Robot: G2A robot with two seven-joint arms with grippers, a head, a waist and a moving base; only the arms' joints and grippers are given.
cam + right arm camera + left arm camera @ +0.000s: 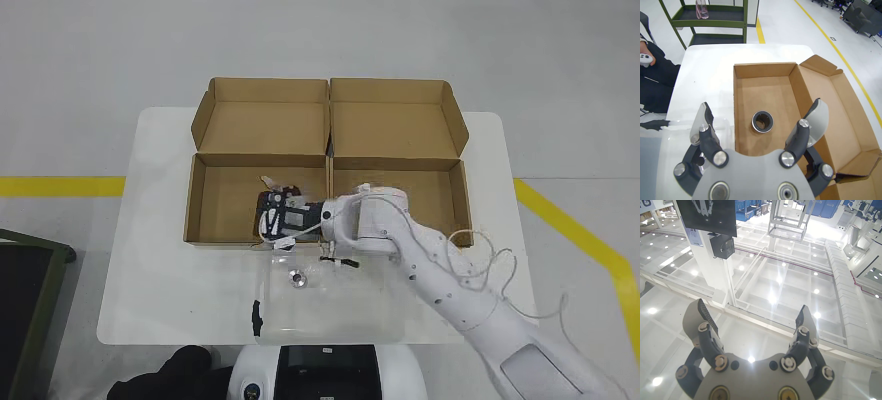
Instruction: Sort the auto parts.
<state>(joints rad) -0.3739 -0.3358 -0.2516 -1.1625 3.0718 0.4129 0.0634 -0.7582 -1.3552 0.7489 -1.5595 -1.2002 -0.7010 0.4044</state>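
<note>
A black ring-shaped part with a metal rim (762, 130) stands on the floor of the left cardboard box (215, 205). My right gripper (762, 104) is open well above it, one finger over the box and the other past the box's near wall; the top view shows this gripper (266, 215) over the left box. A small silver part (296, 279) lies in the clear bin (330, 312) at the table's front. My left gripper (752, 304) is open, holds nothing and points up at the ceiling.
The right cardboard box (430, 200) stands against the left one, both with lids folded back toward the far edge. The clear bin's rim (677, 130) lies close to the left box's near wall. A green shelf cart (715, 20) stands on the floor beyond the table.
</note>
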